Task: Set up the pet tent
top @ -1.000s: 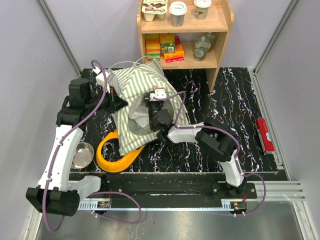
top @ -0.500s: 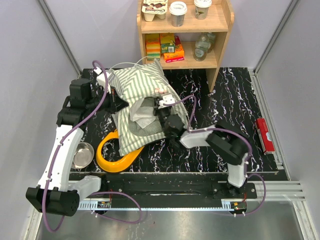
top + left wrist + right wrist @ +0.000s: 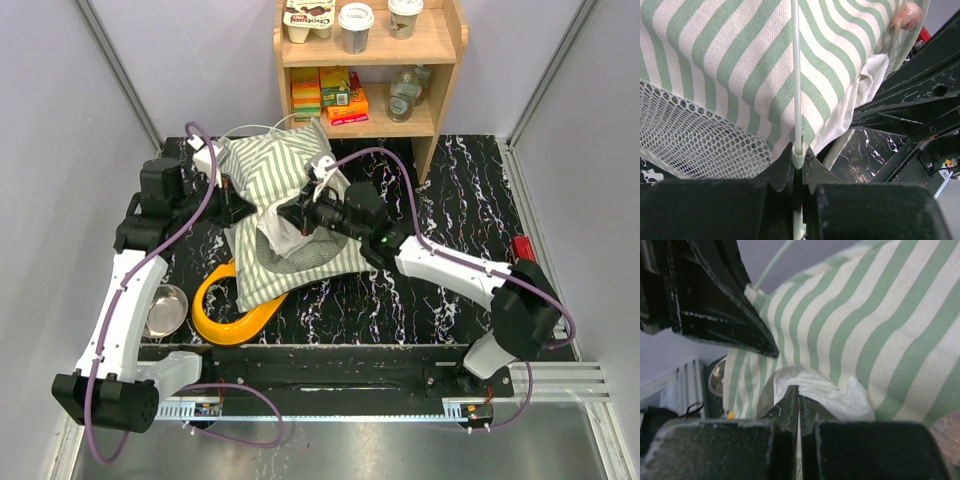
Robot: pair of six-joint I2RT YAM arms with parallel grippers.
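Note:
The pet tent (image 3: 280,190) is a rumpled heap of sage-green-and-white striped fabric at the left middle of the table. Its mesh panel (image 3: 695,135) fills the lower left of the left wrist view. My left gripper (image 3: 238,200) is at the tent's left side, shut on a thin white pole (image 3: 796,75) where it enters a green fabric sleeve. My right gripper (image 3: 300,222) reaches in from the right and is shut, empty, in front of the tent's white fabric (image 3: 825,395). The striped cloth (image 3: 880,330) fills the right wrist view.
A yellow bowl holder (image 3: 225,310) lies partly under the tent's near edge. A steel bowl (image 3: 165,308) sits at the left. A wooden shelf (image 3: 365,70) with cups, boxes and jars stands behind. A red object (image 3: 530,270) lies at the right edge.
My right arm has swung up and out, its forearm now stretched from the right toward the tent, its empty gripper near the fabric fold. The left gripper has stayed at the pole.

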